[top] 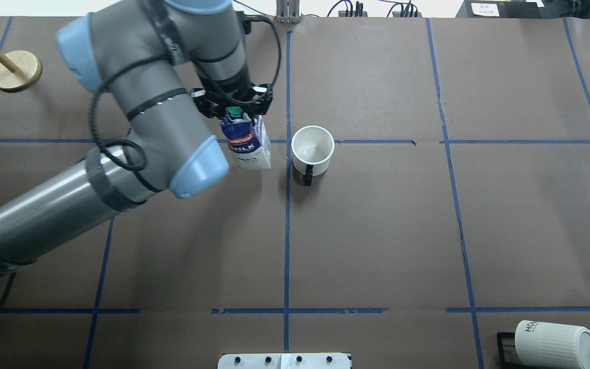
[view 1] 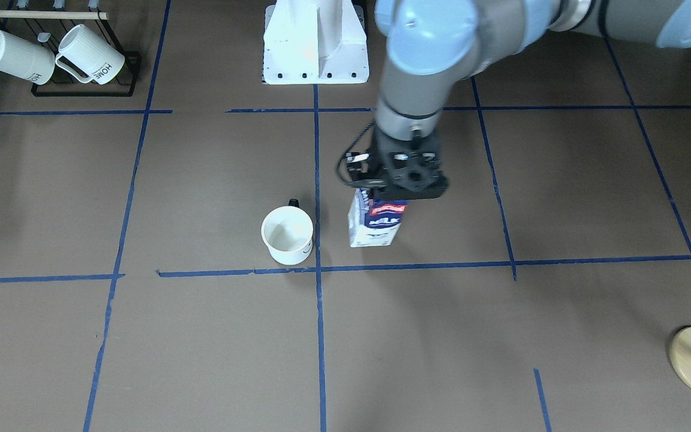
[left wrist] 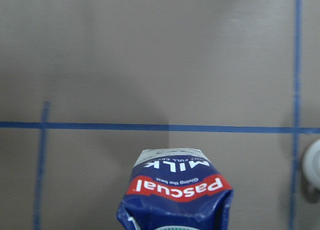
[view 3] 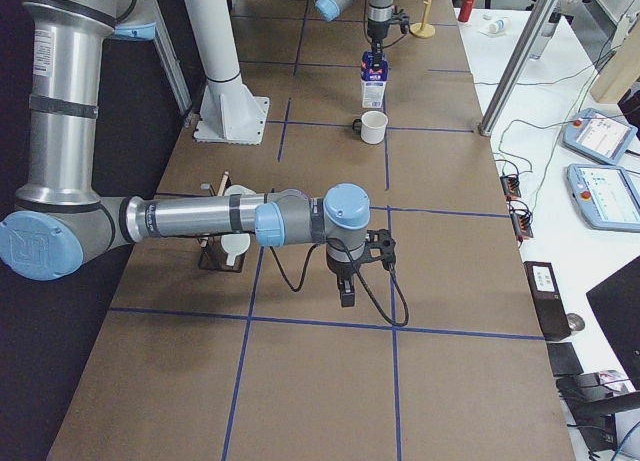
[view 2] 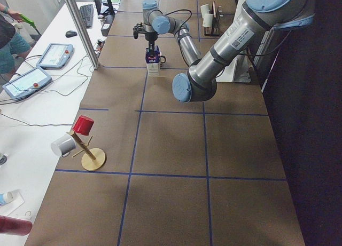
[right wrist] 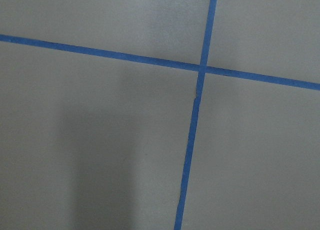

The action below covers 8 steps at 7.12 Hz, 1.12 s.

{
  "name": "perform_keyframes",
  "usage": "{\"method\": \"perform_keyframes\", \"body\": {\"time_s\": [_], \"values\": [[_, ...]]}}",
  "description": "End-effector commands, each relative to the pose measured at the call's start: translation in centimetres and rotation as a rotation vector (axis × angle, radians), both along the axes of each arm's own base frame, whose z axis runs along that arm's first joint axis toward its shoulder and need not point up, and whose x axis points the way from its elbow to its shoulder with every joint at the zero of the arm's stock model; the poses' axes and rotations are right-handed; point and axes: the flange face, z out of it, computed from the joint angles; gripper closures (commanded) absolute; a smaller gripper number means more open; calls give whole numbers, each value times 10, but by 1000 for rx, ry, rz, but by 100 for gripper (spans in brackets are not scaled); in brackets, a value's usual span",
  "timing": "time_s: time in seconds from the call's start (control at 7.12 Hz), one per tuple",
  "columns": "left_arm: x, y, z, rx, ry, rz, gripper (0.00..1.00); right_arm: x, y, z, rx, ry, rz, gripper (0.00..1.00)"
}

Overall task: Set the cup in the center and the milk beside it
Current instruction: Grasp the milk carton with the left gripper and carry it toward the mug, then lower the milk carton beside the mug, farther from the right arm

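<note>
The milk carton (view 1: 375,227), dark blue and white with a green cap, is being carried close to the center tape crossing (view 1: 318,269). My left gripper (view 1: 390,198) holds it by its top. The white cup (view 1: 287,237) with the black handle stands upright just across the tape line from the carton (top: 251,151), beside the crossing (top: 288,141). The left wrist view shows the carton's top (left wrist: 177,187). My right gripper (view 3: 346,296) hangs over bare table far from both; I cannot tell whether it is open or shut.
A black rack (view 1: 84,90) with two ribbed "HOME" mugs stands at the table corner near the robot's base (view 1: 315,48). A wooden mug tree (top: 16,69) stands at the far corner on the left arm's side. The right wrist view shows only a tape crossing (right wrist: 201,69).
</note>
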Motion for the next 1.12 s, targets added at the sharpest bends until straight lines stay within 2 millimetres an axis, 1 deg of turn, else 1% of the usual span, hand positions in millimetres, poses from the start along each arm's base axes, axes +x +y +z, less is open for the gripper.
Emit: {"method": "perform_keyframes", "body": {"time_s": [0.0,0.14,0.28,0.42,0.56,0.7,0.84,0.98], "values": [[46,10,2,29,-21,21,50,0,0,0,-1,1,0,0],[56,8,6,46,-14,23,50,0,0,0,-1,1,0,0],[58,7,8,47,-17,24,34,0,0,0,-1,1,0,0],[57,7,8,51,-18,23,0,0,0,0,-1,1,0,0],[56,6,8,52,-20,17,0,0,0,1,-2,1,0,0],[52,6,2,56,-15,14,0,-1,0,1,-1,1,-1,0],[37,10,-12,64,-3,10,0,-1,-1,0,1,1,-1,0],[21,12,-34,57,-7,4,0,-1,-1,0,1,1,-1,0]]}}
